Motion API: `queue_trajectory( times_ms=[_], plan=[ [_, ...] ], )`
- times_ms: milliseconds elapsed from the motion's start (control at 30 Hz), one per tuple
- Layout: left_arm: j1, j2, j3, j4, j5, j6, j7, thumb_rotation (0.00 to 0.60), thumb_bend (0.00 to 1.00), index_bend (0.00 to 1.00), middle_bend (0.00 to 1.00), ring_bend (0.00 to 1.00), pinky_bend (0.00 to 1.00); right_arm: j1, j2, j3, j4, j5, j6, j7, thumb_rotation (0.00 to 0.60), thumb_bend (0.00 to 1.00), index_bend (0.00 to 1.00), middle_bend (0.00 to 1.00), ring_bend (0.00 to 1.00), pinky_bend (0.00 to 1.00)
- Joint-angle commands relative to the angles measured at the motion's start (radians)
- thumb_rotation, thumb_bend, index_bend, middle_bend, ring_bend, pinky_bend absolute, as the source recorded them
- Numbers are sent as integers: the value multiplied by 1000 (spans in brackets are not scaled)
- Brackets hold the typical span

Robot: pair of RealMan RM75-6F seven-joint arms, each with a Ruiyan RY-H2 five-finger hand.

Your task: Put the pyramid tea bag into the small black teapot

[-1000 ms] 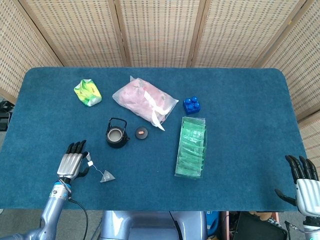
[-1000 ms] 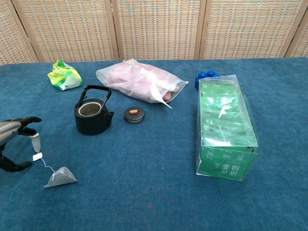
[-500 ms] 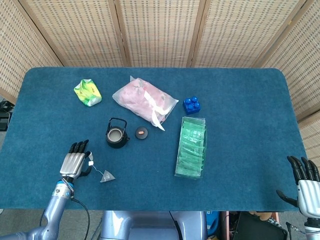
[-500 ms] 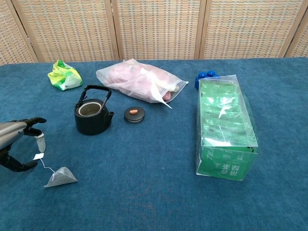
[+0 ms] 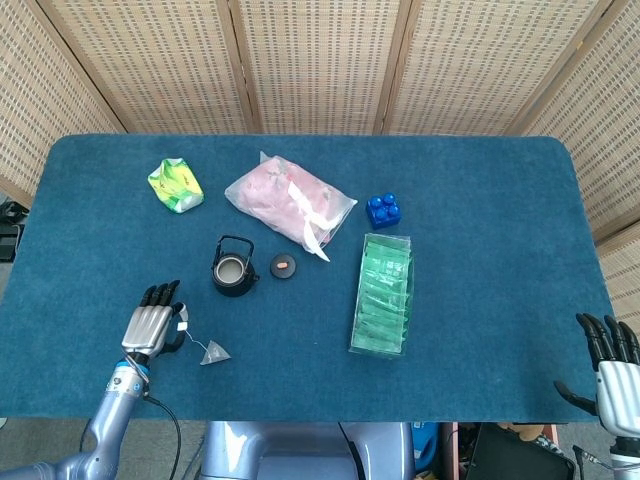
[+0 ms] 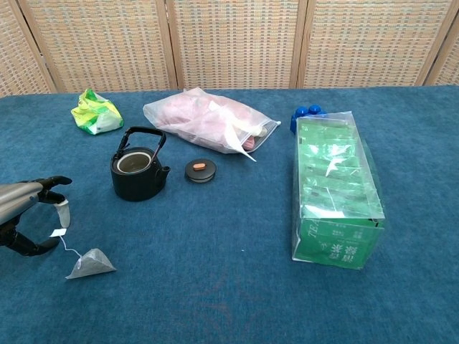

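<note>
Blue felt covers the desk [image 5: 480, 200], and we read it from the left edge across. At the near-left corner we find the left robot hand [image 5: 150, 325], palm down, fingers reaching away from the robot. The chest view shows what the head view hides: the thumb curls under the fingers and the small paper tag [image 6: 58, 232] hangs just below the fingertips [image 6: 59, 182], though we cannot tell whether the tag is pinched or loose. From the tag a thin string runs right and toward the robot to the pyramid tea bag [image 5: 214, 351], which sits flat on the desk on its base, apex up, near the front edge; it has no marked long axis.

Farther back on the left lies a green packet [image 5: 175, 185]. Right of the robot hand, and beyond the tea bag, stands the small black teapot [image 5: 232, 268], upright, mouth open, handle raised. In the chest view its spout points toward the robot and to the right. Just beside it lies its lid [image 5: 283, 265], apart from it. Behind them is a clear bag of pink contents [image 5: 290, 198], then a blue block [image 5: 384, 209], then a long green box [image 5: 384, 294] running front to back. At the far right, only the head view shows the right robot hand [image 5: 610, 370], off the desk, fingers spread, empty.
</note>
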State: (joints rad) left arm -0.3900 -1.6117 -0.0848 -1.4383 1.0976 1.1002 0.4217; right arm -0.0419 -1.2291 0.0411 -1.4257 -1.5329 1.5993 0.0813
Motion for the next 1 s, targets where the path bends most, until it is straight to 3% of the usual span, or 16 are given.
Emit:
queue_trajectory(
  times_ms=[33, 1000],
  plan=[
    [1, 1, 2, -2, 4, 3, -6, 600, 359, 476, 20, 0, 0, -1, 0, 0, 0, 0, 0, 1, 600, 123, 115, 200, 34, 100],
    [-8, -6, 6, 13, -13, -4, -7, 600, 359, 520, 20, 0, 0, -6, 2, 4, -4, 4, 1, -5, 600, 122, 115, 200, 34, 100]
  ],
)
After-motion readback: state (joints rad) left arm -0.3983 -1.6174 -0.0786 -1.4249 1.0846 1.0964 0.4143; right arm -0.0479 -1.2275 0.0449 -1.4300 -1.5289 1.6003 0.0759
